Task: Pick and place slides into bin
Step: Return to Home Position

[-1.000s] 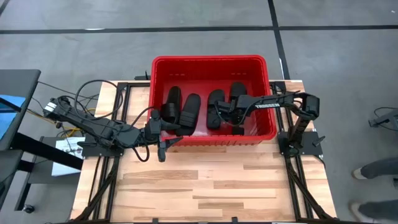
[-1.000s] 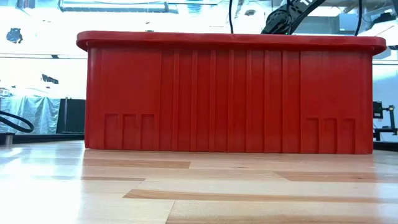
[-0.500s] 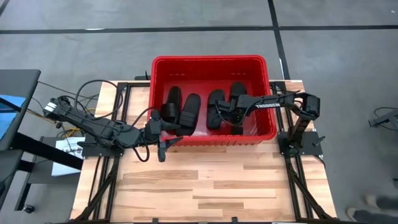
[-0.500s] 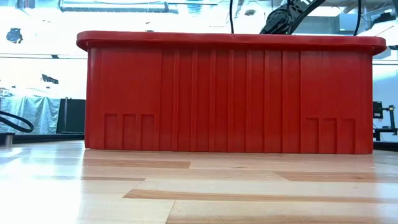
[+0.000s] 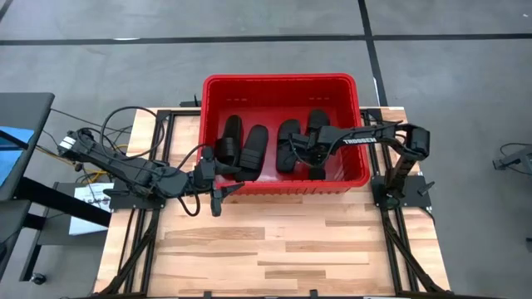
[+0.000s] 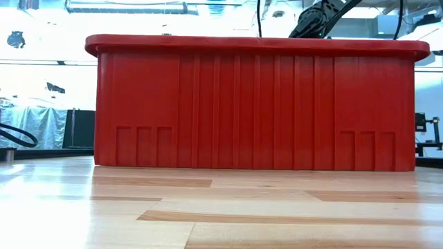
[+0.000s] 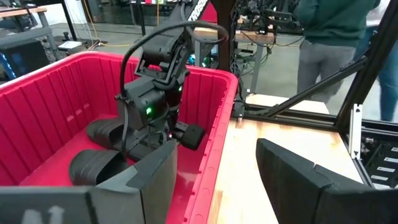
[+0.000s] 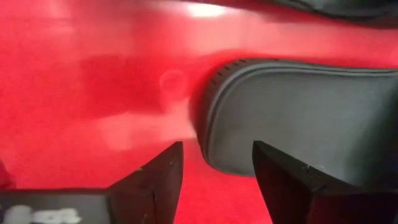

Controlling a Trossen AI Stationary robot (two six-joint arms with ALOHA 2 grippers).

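Note:
The red bin (image 5: 281, 83) stands at the table's far middle, with several black slides lying on its floor (image 5: 230, 137) (image 5: 254, 148) (image 5: 288, 143) (image 5: 318, 123). My right gripper (image 5: 311, 158) reaches down into the bin's right half. Its fingers stand open (image 8: 216, 180) just over the rounded end of one slide (image 8: 298, 112), which lies flat on the bin floor (image 8: 93, 74). My left gripper (image 5: 218, 191) waits open (image 7: 217, 180) at the bin's near rim (image 7: 217, 130), on the left. The low view shows only the bin's near wall (image 6: 256, 104). My right gripper's fingers come down from above beside the slide's rounded end (image 8: 217, 124). One finger (image 8: 298, 186) stands in front of the sole; whether it touches the slide I cannot tell. Nothing lies between the two fingers.
Black frame rails (image 5: 166, 149) and cables (image 5: 125, 120) lie along the table's left side; the right arm's base (image 5: 403, 187) stands at the right. Bare wood (image 5: 283, 249) fills the near half. A person (image 7: 336, 37) stands beyond the table.
A person's legs at the high view's right edge have moved out of sight. Neither arm has visibly moved.

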